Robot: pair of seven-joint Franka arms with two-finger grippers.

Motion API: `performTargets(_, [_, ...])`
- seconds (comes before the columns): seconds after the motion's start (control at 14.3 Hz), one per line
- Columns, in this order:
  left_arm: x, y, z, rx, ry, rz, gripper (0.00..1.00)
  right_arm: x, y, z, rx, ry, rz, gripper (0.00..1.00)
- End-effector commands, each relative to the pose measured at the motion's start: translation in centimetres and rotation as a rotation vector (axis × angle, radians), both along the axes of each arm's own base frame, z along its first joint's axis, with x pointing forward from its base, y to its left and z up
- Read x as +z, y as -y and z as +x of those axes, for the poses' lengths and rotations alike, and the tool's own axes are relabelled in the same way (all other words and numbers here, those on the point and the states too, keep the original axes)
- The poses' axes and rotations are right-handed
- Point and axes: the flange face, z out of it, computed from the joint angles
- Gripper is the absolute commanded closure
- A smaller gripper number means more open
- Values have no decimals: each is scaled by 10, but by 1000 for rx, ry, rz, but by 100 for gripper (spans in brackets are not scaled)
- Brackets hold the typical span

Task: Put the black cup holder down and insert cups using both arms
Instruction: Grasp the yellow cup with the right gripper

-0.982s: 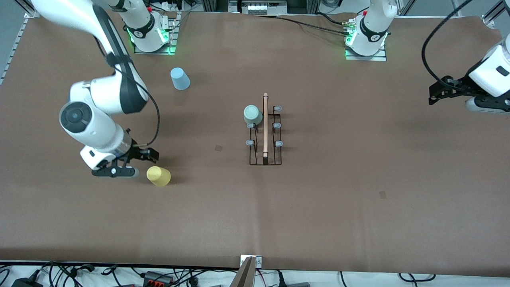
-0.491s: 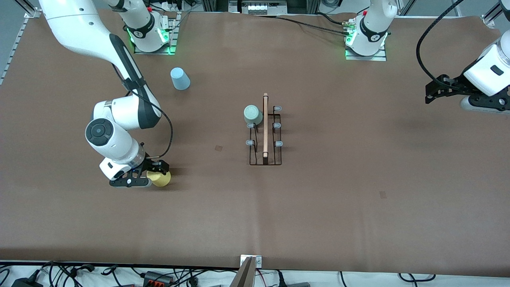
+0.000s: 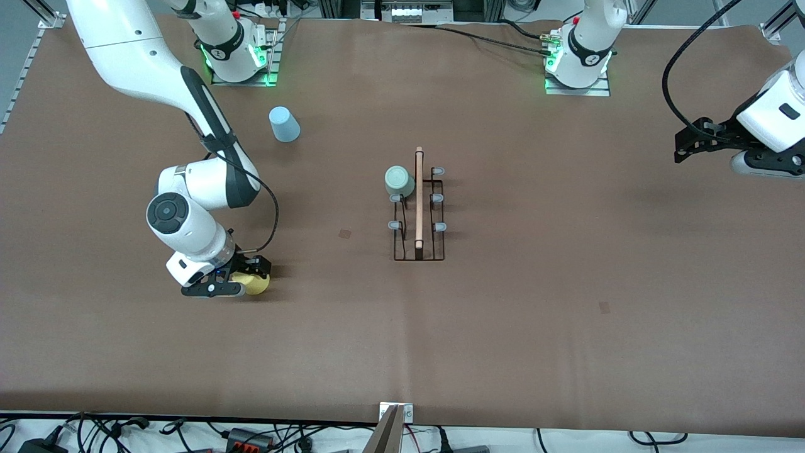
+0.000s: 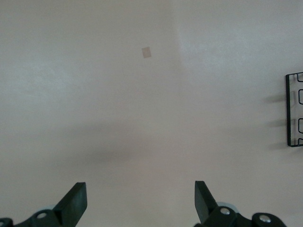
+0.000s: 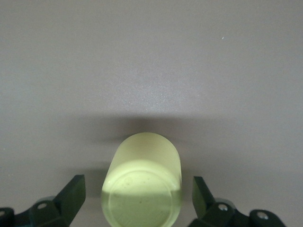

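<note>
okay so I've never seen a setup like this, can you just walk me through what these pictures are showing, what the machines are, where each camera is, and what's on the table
Two white robot arms stand at a brown table. The wide picture comes from a high camera facing them; the other two come from cameras on each arm's wrist.

In the middle stands the black cup holder, a wire rack with a wooden rod, with the mint green cup already on one peg. The light blue cup stands upside down near the right arm's base.

The right gripper is down at the yellow cup, its open fingers on either side, not yet closed. The left gripper waits open and empty over the left arm's end of the table.
</note>
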Motion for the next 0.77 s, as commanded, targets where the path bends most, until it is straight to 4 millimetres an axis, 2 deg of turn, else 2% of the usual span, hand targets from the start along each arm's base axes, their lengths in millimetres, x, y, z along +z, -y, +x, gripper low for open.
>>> performTargets(0.0, [8, 0, -3, 12, -2, -18, 0, -1, 1, -3, 45, 8, -8, 14])
performTargets(0.07, [8, -2, -3, 14, 0, -18, 0, 0, 2, -2, 59, 9, -10, 39])
performTargets(0.21, [16, -2, 0, 15, 15, -18, 0, -1, 2, -3, 64, 5, -11, 77])
performTargets(0.28, [16, -2, 0, 15, 15, -18, 0, 0, 2, -3, 65, 5, -11, 86])
performTargets(0.35, [15, -2, 0, 15, 11, -18, 0, 3, 3, -2, 70, 9, -12, 92])
performTargets(0.42, [14, -2, -2, 16, -6, -17, 0, 12, 2, -1, 74, 17, -12, 92])
performTargets(0.49, [13, -2, -3, 16, -12, -17, 0, 30, -1, -3, 71, 10, -13, 92])
performTargets(0.7, [14, -2, -3, 16, -12, -17, 0, 117, -31, -13, 39, -32, -17, 92])
